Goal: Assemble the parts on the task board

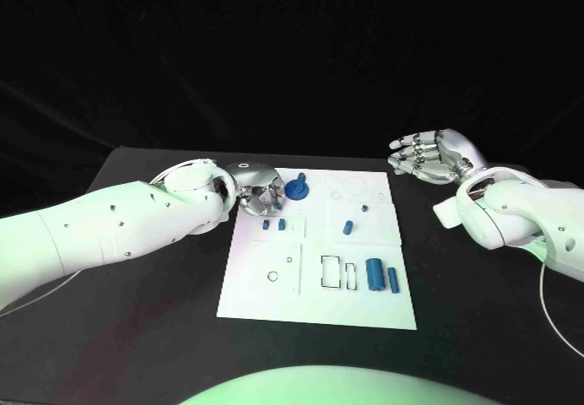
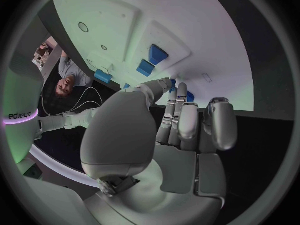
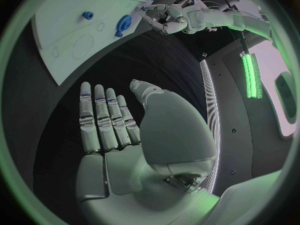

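The white task board (image 1: pixel 262 291) lies mid-table. A blue gear-shaped part (image 1: pixel 300 187) stands at its far left corner, also seen as the gear (image 3: pixel 123 24) in the right wrist view. My left hand (image 1: pixel 258 192) is right beside it, fingers nearly closed; blue (image 2: pixel 172 82) peeks past my fingertips (image 2: pixel 180 92). They do not grip the gear. Two small blue parts (image 1: pixel 274 225), two more and two larger blue blocks (image 1: pixel 382 276) lie on the board. My right hand (image 1: pixel 432 154) hovers off the board's far right corner, fingers apart, holding nothing.
Outlined slots and holes (image 1: pixel 331 272) mark the board's near half. Black table (image 1: pixel 474 295) surrounds the board on all sides. My left forearm (image 1: pixel 110 228) crosses the table's left part.
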